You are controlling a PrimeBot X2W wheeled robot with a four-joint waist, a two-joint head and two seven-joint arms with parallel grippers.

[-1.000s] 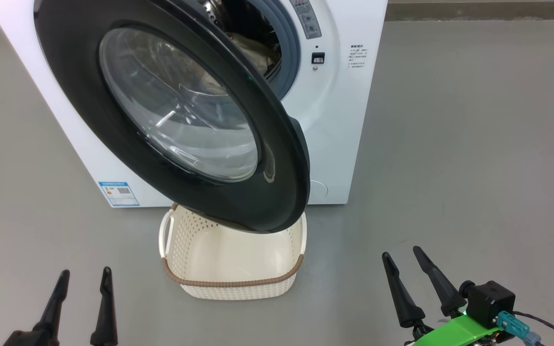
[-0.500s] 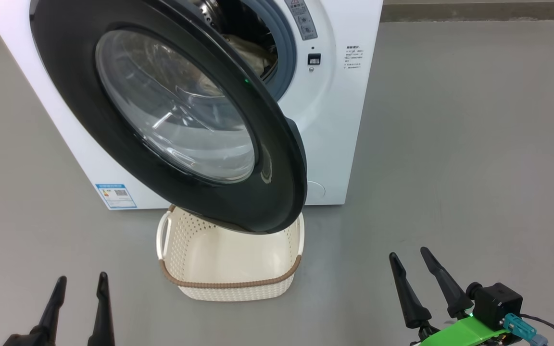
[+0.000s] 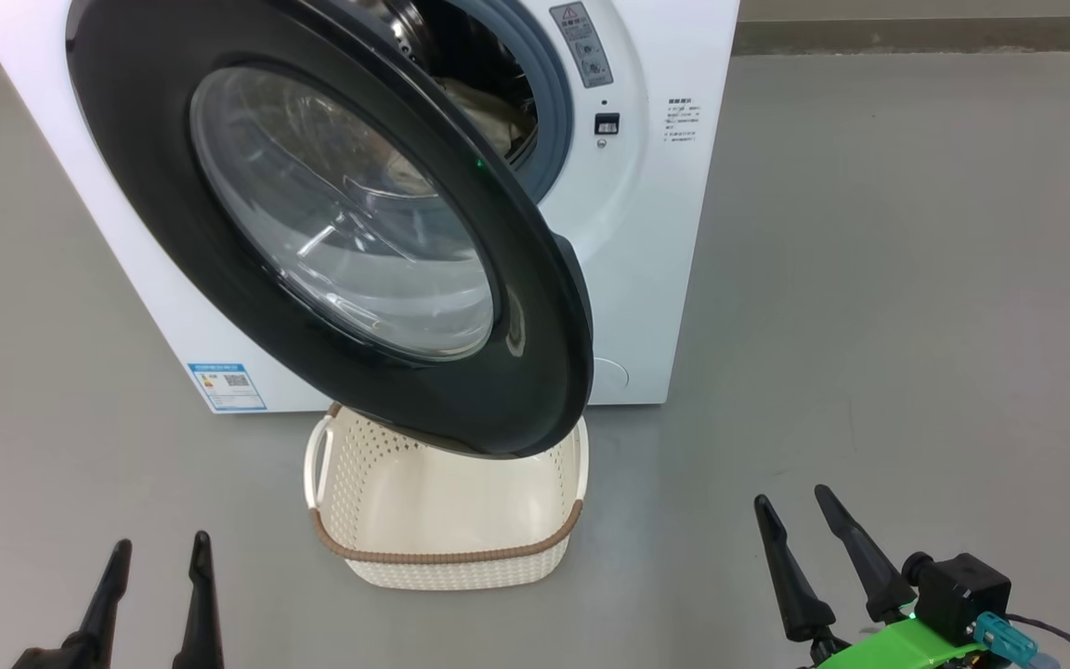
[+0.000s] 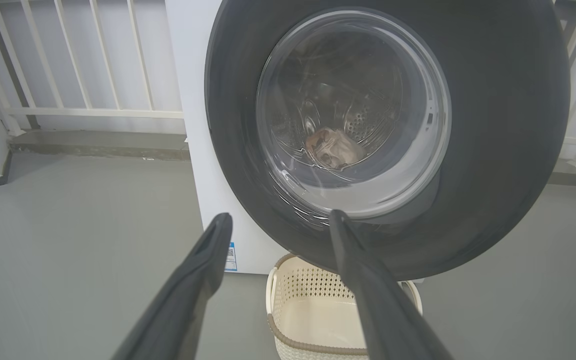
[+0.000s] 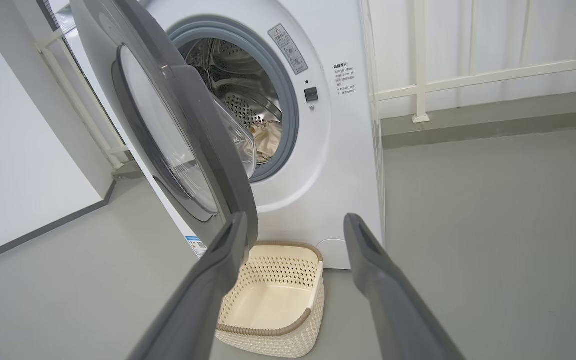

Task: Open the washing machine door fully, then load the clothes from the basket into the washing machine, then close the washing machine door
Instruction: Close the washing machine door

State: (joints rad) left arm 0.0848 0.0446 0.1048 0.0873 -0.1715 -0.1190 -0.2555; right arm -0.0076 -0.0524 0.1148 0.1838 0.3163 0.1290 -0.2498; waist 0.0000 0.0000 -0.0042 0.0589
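Observation:
The white washing machine (image 3: 646, 232) stands ahead with its glossy black washing machine door (image 3: 247, 307) swung partly open, hanging over the basket (image 3: 447, 557). The cream basket on the floor has a bare bottom. A cream cloth from the clothes (image 5: 268, 140) lies in the steel drum, and the same clothes (image 4: 333, 147) also show through the door glass. My left gripper (image 3: 161, 541) is open at the lower left, well short of the door. My right gripper (image 3: 790, 496) is open at the lower right, beside the basket. Neither holds anything.
Grey floor (image 3: 916, 325) stretches wide to the right of the machine. A white railing (image 5: 468, 80) runs behind it and a white wall (image 5: 18, 150) stands on the left. A small blue label (image 3: 227, 386) marks the machine's lower front.
The whole head picture has shifted slightly, so the camera moved. Both grippers sit a touch lower in it and stay open. Door and basket stand as before.

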